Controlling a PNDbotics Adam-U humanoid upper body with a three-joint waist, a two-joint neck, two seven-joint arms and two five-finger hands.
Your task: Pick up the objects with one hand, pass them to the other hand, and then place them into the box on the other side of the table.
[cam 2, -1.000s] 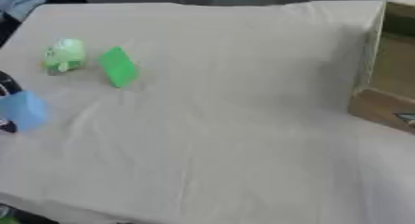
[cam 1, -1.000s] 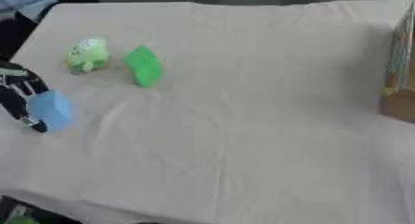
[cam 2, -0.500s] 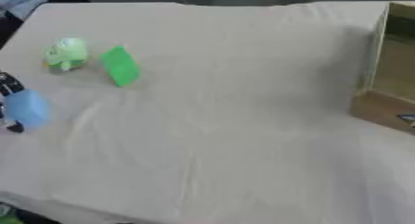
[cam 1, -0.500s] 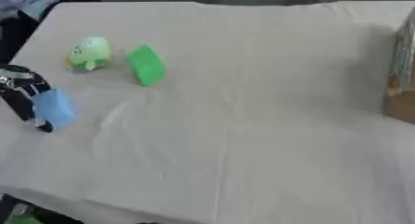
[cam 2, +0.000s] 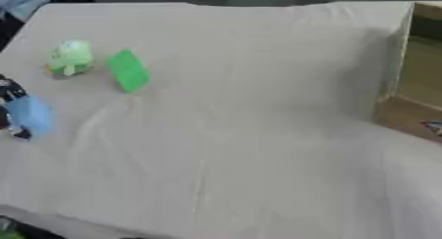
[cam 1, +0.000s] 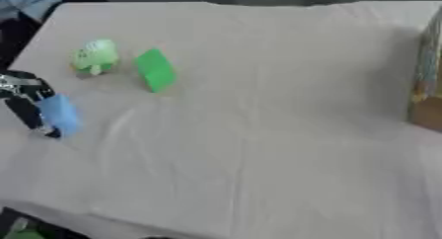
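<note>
Where left robot hand [cam 1: 24, 100] grips: blue object [cam 1: 60, 115] within fingers.

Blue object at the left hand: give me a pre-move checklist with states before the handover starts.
1. Left hand has its fingers around the blue object: ok.
2. Object lifted off the cloth: cannot tell.
3. Right hand in view to receive: not ok, it shows nowhere.
4. Box at the right edge, open side facing up: ok.
5. Green block and pale green toy lie apart from the hand: ok.
</note>
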